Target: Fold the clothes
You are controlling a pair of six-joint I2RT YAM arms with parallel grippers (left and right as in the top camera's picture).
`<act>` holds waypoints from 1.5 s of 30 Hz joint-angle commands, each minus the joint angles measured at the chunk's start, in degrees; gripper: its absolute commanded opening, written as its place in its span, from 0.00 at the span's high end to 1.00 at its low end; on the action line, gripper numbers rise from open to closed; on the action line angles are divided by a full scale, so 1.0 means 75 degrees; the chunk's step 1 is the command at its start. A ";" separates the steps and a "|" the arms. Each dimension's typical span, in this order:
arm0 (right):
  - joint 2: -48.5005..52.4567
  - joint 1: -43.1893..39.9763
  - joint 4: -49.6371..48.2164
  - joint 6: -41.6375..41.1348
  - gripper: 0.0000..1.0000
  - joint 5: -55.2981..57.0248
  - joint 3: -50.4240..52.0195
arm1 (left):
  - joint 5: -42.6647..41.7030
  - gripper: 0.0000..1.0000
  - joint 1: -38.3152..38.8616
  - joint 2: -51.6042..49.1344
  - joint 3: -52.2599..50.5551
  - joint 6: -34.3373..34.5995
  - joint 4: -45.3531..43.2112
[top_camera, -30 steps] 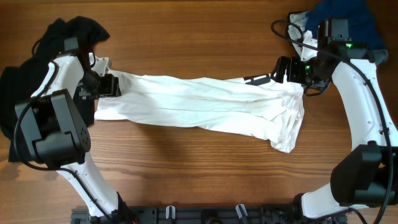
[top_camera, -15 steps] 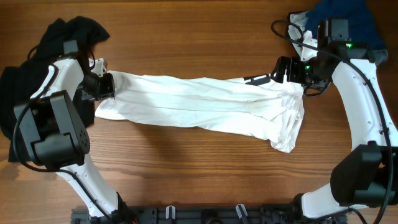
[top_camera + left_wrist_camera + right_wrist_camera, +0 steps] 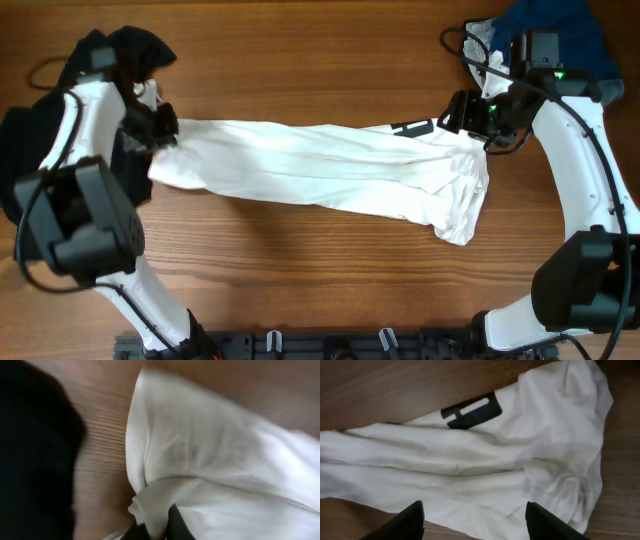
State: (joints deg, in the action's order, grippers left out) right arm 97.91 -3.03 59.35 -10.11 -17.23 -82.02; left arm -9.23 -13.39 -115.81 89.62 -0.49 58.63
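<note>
Across wood-grain table [image 3: 300, 60], white garment [image 3: 320, 172] spread, black garment [image 3: 145, 45] beside

The overhead view looks straight down on the whole table [image 3: 300, 60], taking in the white garment [image 3: 320, 170] end to end. The left wrist view sits very near, blurred, over its end beside the black cloth [image 3: 30, 450]; the right wrist view looks down from higher on its lettered end.
</note>
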 commanded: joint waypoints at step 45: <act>0.0017 0.0023 0.0009 -0.0341 0.23 -0.0111 0.0638 | -0.0440 0.96 0.4779 0.0230 0.0836 -0.0271 0.0003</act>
State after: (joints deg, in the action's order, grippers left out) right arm 97.91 -3.03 59.53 -12.16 -17.61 -77.36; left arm -10.61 20.93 -112.33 95.02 -2.85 58.89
